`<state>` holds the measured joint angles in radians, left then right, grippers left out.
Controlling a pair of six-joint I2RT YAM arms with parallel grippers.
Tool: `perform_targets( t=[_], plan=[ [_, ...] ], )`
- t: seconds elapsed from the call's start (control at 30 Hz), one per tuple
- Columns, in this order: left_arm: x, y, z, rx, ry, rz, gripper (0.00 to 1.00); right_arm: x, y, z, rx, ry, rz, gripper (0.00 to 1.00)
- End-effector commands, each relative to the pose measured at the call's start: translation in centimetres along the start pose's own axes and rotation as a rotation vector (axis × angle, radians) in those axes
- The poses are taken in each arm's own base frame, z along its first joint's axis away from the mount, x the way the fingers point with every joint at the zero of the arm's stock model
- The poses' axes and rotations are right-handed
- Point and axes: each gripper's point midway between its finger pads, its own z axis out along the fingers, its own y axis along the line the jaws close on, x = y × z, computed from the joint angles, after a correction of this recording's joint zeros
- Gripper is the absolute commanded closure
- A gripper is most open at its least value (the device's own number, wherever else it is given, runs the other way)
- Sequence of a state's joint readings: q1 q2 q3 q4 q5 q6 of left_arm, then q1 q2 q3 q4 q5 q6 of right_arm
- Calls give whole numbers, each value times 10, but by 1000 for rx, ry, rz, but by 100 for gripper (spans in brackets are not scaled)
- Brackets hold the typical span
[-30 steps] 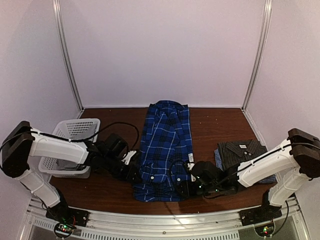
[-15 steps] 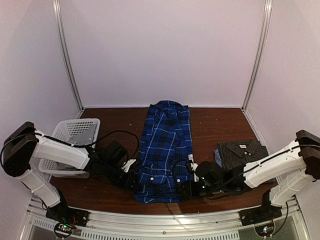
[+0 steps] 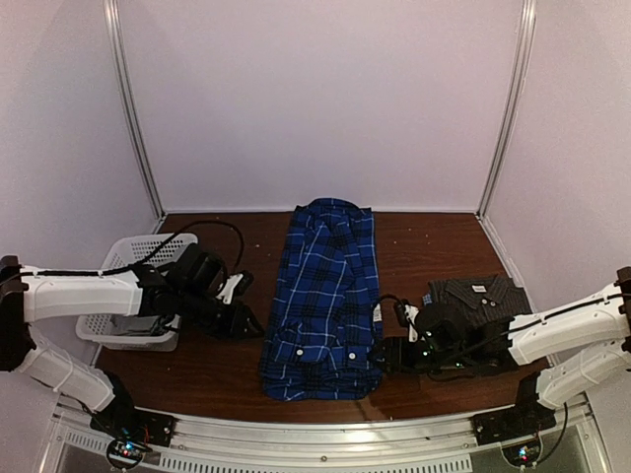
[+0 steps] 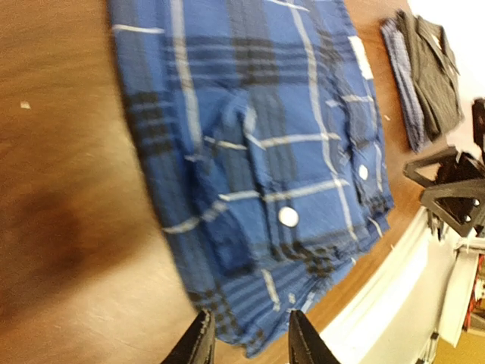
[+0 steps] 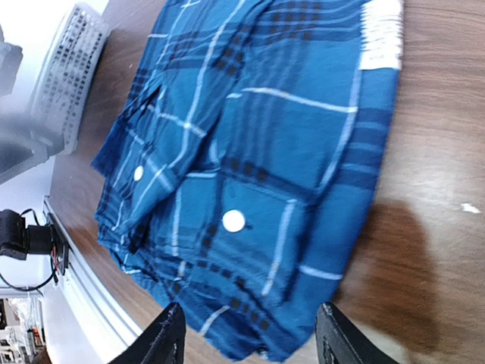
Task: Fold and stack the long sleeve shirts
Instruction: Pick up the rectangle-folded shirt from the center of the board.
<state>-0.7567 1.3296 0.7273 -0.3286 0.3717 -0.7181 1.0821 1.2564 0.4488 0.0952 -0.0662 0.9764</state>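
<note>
- Blue plaid shirt is lying in the middle of the brown worktop. It is folded lengthwise into a long narrow strip, with its collar pointing toward the far wall and its hem lying close to the near edge.
- White buttons are showing on the near part of the strip, where a folded-over flap of cloth is lying on top. A white label is showing along the strip's right edge.
- Dark grey checked shirt is sitting folded at the right side of the worktop. It is resting on a pale blue checked shirt, whose edge is peeking out from under it. This stack is lying apart from the plaid strip.
- Left gripper is hovering low just to the left of the plaid shirt's near half. Its jaws are standing a little apart with nothing between them, and in the overhead view it is sitting clear of the cloth.
- Right gripper is hovering low beside the strip's right near corner, between the plaid shirt and the folded stack. Its jaws are spread wide and are holding nothing.
- White mesh basket is standing at the left side of the worktop, behind the left arm.
</note>
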Motion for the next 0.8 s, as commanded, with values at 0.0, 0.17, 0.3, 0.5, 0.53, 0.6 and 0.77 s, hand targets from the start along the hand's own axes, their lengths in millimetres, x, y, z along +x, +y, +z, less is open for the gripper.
perform_targets(
  t=[0.0, 0.17, 0.3, 0.5, 0.53, 0.6, 0.77],
  plan=[
    [-12, 27, 8, -30, -2, -29, 65, -6, -14, -3, -22, -15, 56, 40],
    [-17, 30, 25, 28, 20, -49, 63, -5, -21, -2, -48, -13, 99, 40],
    [-12, 33, 37, 45, 49, -65, 61, 0, -25, 1, -55, -1, 120, 40],
    [4, 39, 47, 66, 90, -97, 56, 10, -28, 9, -63, 34, 141, 41],
    [7, 40, 48, 68, 97, -99, 55, 11, -29, 11, -65, 38, 144, 42],
    [14, 41, 49, 67, 107, -105, 53, 13, -29, 14, -69, 43, 147, 42],
    [27, 42, 55, 52, 135, -113, 52, 15, -29, 20, -76, 55, 151, 43]
  ],
)
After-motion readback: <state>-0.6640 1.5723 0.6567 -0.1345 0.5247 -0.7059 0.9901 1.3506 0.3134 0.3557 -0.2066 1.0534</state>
